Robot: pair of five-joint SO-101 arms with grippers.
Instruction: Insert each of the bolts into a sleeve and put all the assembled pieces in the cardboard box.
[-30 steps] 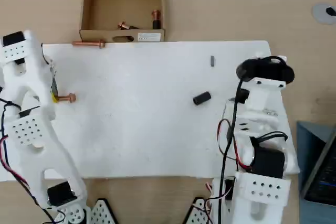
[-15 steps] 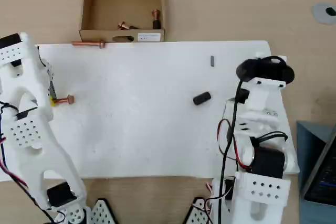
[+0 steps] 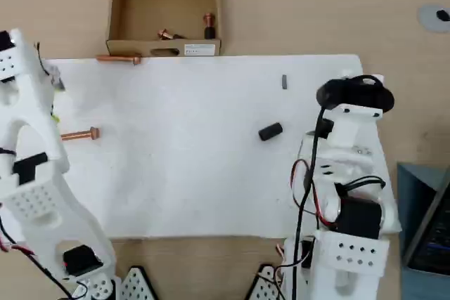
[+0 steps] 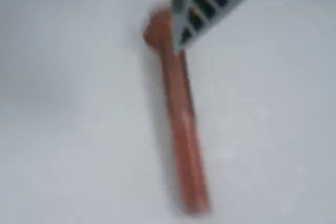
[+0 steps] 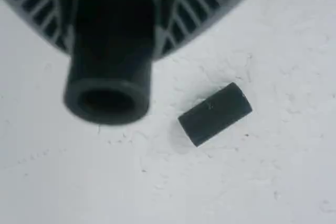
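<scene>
At the desk's [image 3: 295, 19] left edge the left tool [image 3: 55, 121] hangs by the head of a loose bolt [image 4: 181, 129], its spread impossible to tell, while rightward, past a spare sleeve [image 3: 270, 131], the right tool [image 5: 113, 24] clamps another sleeve [image 5: 107, 77], so grasping that bolt likely comes next.

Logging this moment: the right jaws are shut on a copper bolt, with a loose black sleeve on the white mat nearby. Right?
No. The right wrist view shows the right gripper with jaws shut on a black sleeve, not a copper bolt. The loose sleeve does lie on the white mat nearby.
</scene>
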